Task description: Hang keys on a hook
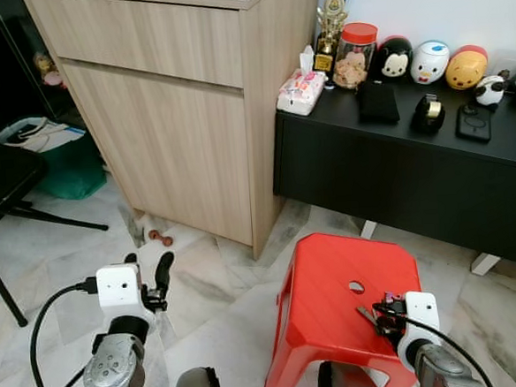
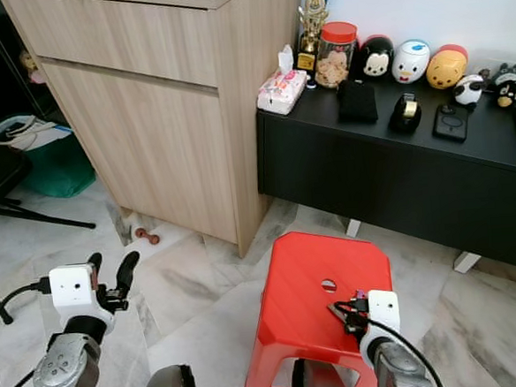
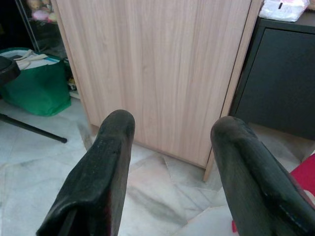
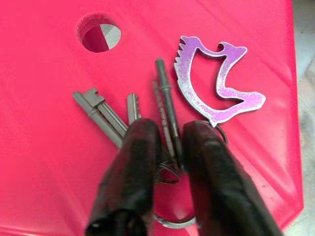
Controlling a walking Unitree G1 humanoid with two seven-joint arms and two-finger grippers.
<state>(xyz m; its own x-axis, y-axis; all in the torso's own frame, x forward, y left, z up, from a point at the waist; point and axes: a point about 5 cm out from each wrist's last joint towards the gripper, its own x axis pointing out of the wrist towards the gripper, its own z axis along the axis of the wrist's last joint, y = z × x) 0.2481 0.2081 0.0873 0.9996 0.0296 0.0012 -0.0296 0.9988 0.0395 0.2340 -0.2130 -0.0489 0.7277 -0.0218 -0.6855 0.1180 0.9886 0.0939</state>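
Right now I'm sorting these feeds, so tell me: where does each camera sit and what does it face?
Left eye: on the head, looking down at the red stool; both arms show.
Right eye: beside it, same scene.
Left wrist: along the open left tool, toward the wooden cabinet.
Right wrist: along the right tool, closed on the keys on the stool.
Shared: the stool shows in all four.

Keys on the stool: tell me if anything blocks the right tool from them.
Nothing visible does. The right tool is already at the keys, its fingers closing around the bunch where it lies on the red stool.
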